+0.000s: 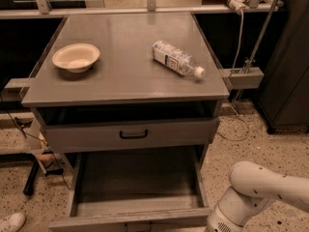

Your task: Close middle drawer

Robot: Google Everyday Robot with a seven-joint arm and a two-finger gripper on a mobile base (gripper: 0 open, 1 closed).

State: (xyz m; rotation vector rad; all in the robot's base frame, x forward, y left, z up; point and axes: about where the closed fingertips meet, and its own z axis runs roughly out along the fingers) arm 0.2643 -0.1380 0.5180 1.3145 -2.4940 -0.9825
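The middle drawer [135, 178] is pulled far out of the grey cabinet and its deep inside is empty. Its low front panel [130, 218] lies at the bottom edge of the view, with the small black handle barely showing there. Above it, the taller-fronted top drawer [130, 134] with a wider black handle stands slightly out. My gripper is out of view. Only a white arm segment [263, 185] shows at the bottom right, just right of the open drawer's front corner.
On the cabinet top [130, 76] sit a cream bowl [76, 57] at the left and a plastic bottle [177, 59] lying on its side at the right. A shoe [10, 222] and cables lie on the speckled floor at the left. A dark cabinet [289, 71] stands at the right.
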